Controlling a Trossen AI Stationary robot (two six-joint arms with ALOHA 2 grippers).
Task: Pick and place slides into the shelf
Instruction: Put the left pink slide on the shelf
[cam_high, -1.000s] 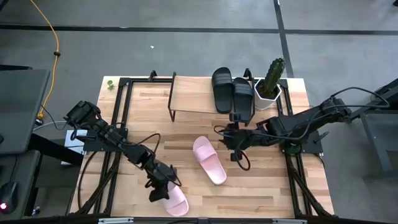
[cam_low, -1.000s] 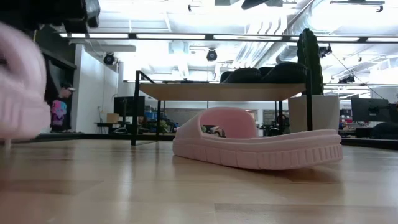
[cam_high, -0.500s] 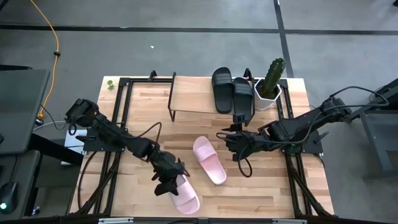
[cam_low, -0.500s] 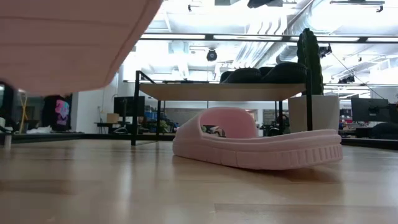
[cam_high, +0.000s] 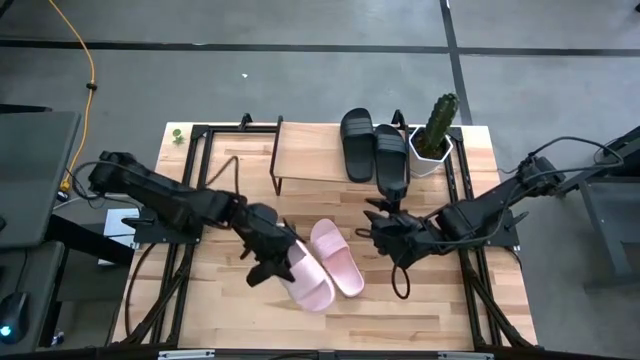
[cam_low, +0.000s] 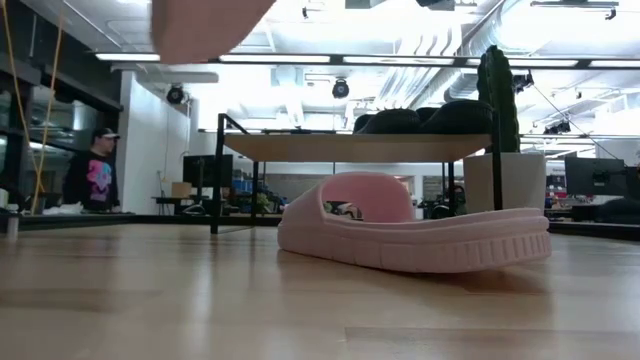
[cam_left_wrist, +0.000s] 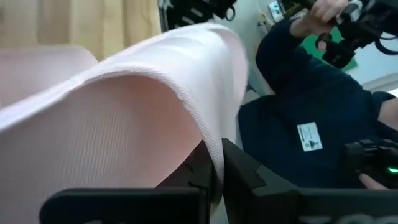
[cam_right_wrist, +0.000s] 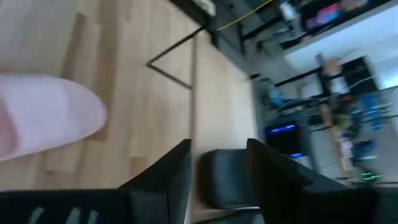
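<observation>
Of the two pale pink slides, one (cam_high: 341, 260) lies flat on its sole mid-table, seen in the low view too (cam_low: 415, 238). The other pink slide (cam_high: 312, 282) hangs just to its left, with my left gripper (cam_high: 280, 262) shut on it. Two black slides (cam_high: 372, 148) lie side by side on the right end of the shelf (cam_high: 312, 152), at the table's far edge. My right gripper (cam_high: 380, 233) hovers open to the right of the lying pink slide with nothing between its fingers (cam_right_wrist: 177, 171). My left gripper pinches the edge of the pink slide's wide strap (cam_left_wrist: 208, 134) between its two fingers. It reaches in from the table's left, slanting down. The slide is lifted clear of the table and tilted; only a corner of it (cam_low: 205, 25) shows at the top of the low view.
A cactus in a white pot (cam_high: 433, 140) stands right of the shelf. Dark metal frame rails (cam_high: 190, 190) run along the table's left and right sides. A person in dark clothes (cam_left_wrist: 311, 118) stands beyond the table, another (cam_low: 95, 180) far in the room.
My left gripper has risen from near the table's front edge and swung toward the far right, carrying the pink slide. The slide has come off the table and now hangs beside the lying pink slide. My right gripper has rolled its wrist and shifted slightly toward the far right.
</observation>
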